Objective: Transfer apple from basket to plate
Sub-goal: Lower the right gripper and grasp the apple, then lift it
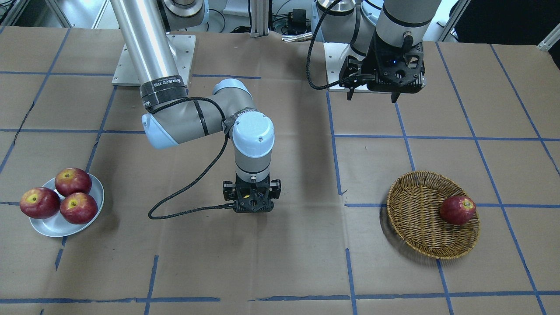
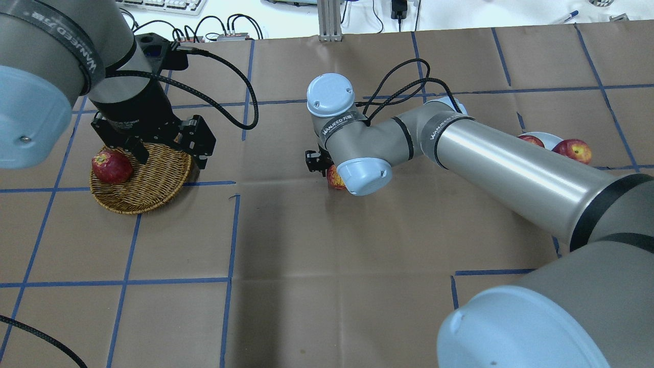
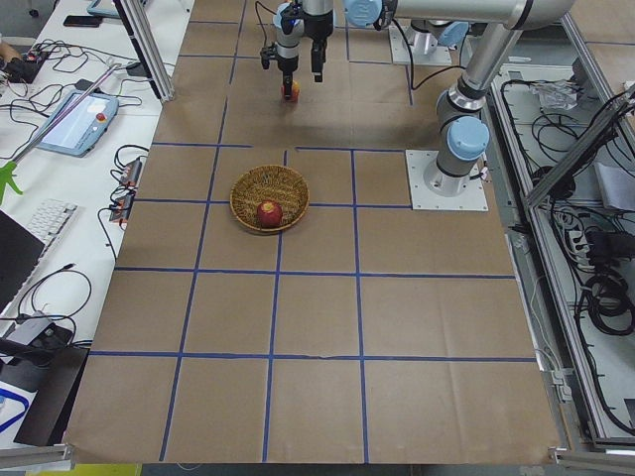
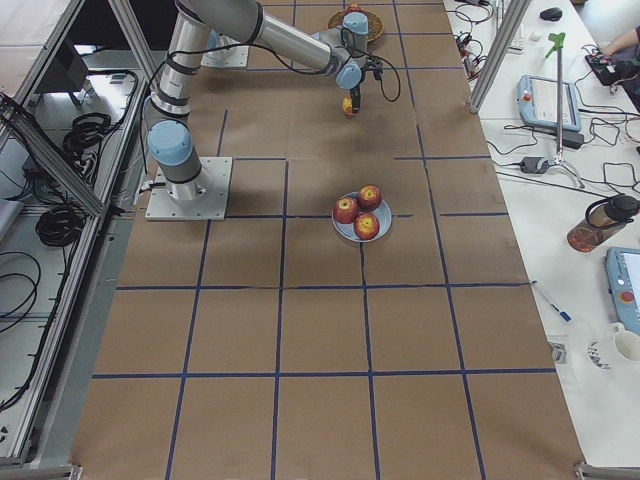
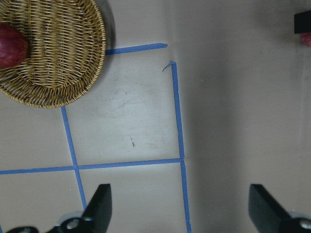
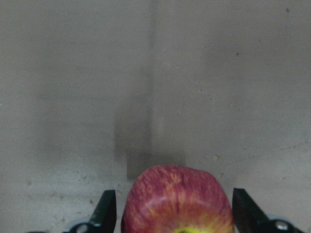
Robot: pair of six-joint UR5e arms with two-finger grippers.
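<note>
The pinkish-red streaked apple [image 6: 177, 204] sits between the fingers of my right gripper [image 6: 175, 216], which is closing on it. It is over the middle of the table, and in the overhead view the apple [image 2: 334, 179] peeks out under the wrist. My left gripper [image 1: 372, 97] is open and empty, held above the table beside the wicker basket [image 1: 396, 192]. The pale plate [image 1: 52, 225] lies far off on my right side. I cannot tell whether the apple touches the table.
A darker red apple [image 1: 457, 210] lies in the basket, at its edge. Three dark red apples [image 1: 72, 181] lie on the plate. My right arm's elbow [image 1: 166, 124] stretches across the table's middle. Brown paper with blue tape lines [image 1: 334, 144] covers the table.
</note>
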